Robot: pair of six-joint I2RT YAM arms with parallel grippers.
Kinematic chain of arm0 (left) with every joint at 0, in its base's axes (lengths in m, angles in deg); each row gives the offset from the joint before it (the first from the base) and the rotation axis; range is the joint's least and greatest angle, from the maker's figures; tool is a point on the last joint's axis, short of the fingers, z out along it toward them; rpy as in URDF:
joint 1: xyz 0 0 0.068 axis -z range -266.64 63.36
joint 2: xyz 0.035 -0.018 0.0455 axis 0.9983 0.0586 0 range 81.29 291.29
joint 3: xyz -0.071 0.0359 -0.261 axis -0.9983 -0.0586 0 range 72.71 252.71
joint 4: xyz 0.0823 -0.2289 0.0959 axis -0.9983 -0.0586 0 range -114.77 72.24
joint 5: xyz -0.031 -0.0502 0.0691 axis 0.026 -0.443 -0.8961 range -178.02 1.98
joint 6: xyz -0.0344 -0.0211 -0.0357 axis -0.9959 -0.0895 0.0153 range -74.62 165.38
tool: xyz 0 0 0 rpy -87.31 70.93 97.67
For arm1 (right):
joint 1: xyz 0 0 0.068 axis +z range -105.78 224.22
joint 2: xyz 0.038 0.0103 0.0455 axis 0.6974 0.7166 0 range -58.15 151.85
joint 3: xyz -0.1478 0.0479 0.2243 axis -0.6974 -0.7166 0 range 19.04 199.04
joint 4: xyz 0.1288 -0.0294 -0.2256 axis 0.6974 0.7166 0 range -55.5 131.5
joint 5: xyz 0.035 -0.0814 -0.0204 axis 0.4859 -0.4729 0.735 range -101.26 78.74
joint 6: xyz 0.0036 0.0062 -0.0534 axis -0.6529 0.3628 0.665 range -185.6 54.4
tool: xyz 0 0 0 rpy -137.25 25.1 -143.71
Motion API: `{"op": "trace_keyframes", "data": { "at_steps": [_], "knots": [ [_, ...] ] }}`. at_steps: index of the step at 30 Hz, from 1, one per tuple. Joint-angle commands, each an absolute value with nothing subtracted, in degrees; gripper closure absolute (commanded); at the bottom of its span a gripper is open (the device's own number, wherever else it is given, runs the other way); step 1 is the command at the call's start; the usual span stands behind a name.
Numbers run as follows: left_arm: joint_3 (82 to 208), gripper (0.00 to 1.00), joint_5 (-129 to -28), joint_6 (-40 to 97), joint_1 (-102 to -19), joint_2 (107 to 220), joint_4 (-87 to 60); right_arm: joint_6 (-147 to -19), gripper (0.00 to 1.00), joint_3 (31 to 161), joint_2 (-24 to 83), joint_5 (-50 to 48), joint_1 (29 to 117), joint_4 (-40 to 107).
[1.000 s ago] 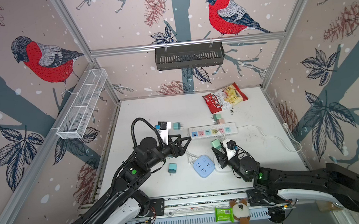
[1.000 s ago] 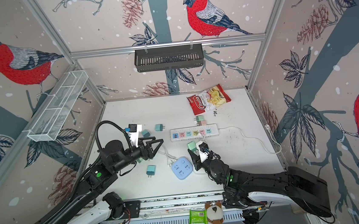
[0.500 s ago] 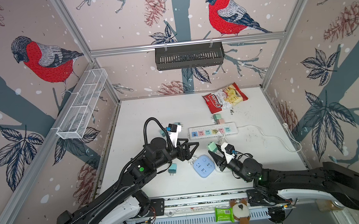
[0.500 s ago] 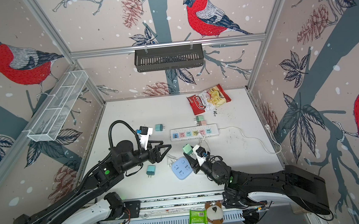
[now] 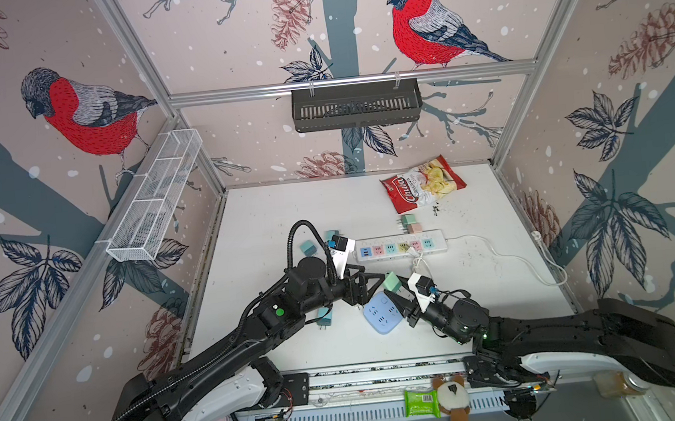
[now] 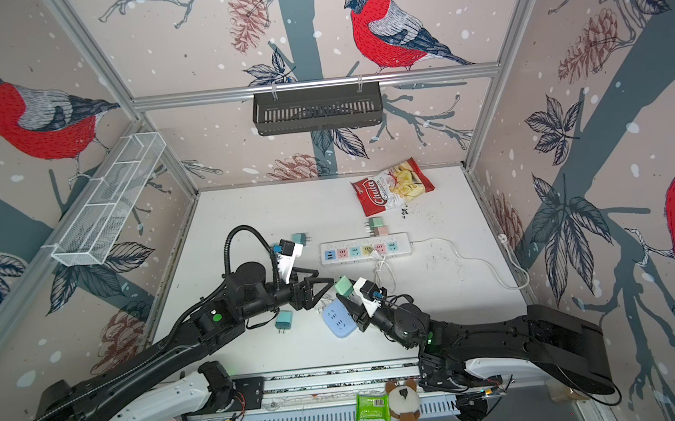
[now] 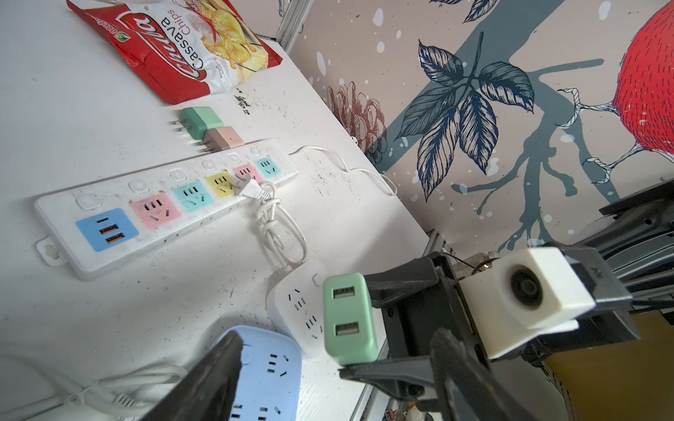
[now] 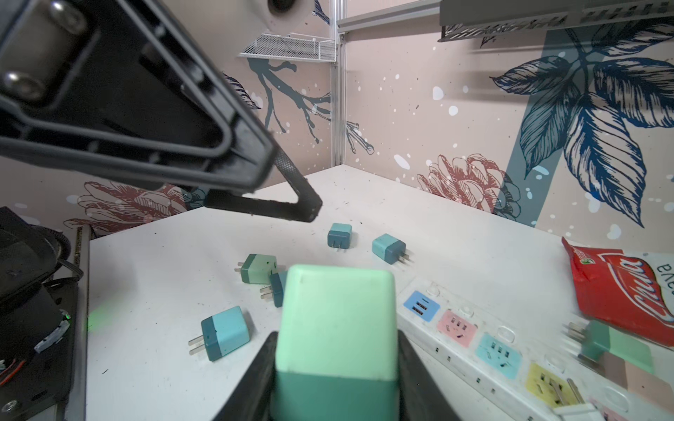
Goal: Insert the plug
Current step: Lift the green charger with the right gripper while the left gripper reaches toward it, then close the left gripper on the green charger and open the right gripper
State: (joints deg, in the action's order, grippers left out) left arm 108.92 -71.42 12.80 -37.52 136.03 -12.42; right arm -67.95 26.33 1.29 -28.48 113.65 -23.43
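Observation:
My right gripper (image 5: 396, 290) is shut on a two-tone green plug (image 5: 392, 282), held above the table with its USB end (image 7: 348, 319) turned toward my left gripper. In the right wrist view the plug (image 8: 335, 328) sits clamped between the right gripper's (image 8: 335, 346) fingers. My left gripper (image 5: 376, 286) is open, its fingertips right beside the plug; I cannot tell if they touch. A blue socket block (image 5: 380, 316) lies on the table just below both grippers. The long white power strip (image 5: 399, 247) lies farther back.
A small white socket block (image 7: 299, 306) lies against the blue one, its cord coiled up to the strip. Loose plugs lie around: a teal one (image 5: 324, 317) by the left arm, another (image 5: 309, 247) farther back, green and pink ones (image 5: 410, 224) behind the strip. A chips bag (image 5: 423, 185) lies at the back.
My left arm has swung right, bringing its open gripper up to the green plug. My right gripper has shifted slightly left with the plug in it.

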Motion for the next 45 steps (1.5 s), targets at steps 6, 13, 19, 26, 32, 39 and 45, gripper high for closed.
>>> {"op": "trace_keyframes", "data": {
  "at_steps": [6, 13, 19, 26, 32, 39, 45],
  "knots": [
    [110.60, 0.20, -69.83, 13.98, -35.63, 139.53, -8.98, -67.10, 0.96, 27.20, 1.03, -28.71, 114.80, -26.35],
    [111.36, 0.26, -69.48, 14.15, -34.04, 142.64, -7.76, -67.16, 0.96, 27.30, 1.06, -29.01, 115.28, -26.22],
    [112.65, 0.43, -69.26, 13.92, -33.03, 145.97, -7.13, -67.01, 0.96, 27.12, 0.92, -29.52, 115.83, -25.98],
    [113.21, 0.84, -69.90, 12.90, -32.72, 148.07, -6.26, -67.09, 0.90, 26.62, 0.03, -30.16, 116.11, -25.19],
    [114.57, 1.00, -71.68, 13.98, -32.75, 149.14, -8.67, -68.70, 0.17, 26.53, -1.11, -32.73, 116.03, -24.05],
    [114.12, 1.00, -82.85, 19.64, -32.68, 142.12, -15.42, -71.79, 0.00, 27.01, -2.66, -38.37, 113.86, -19.41],
    [106.09, 1.00, -85.73, 30.69, -32.68, 130.23, -10.73, -76.19, 0.00, 29.02, -5.62, -44.56, 107.91, -12.12]
  ]
}}
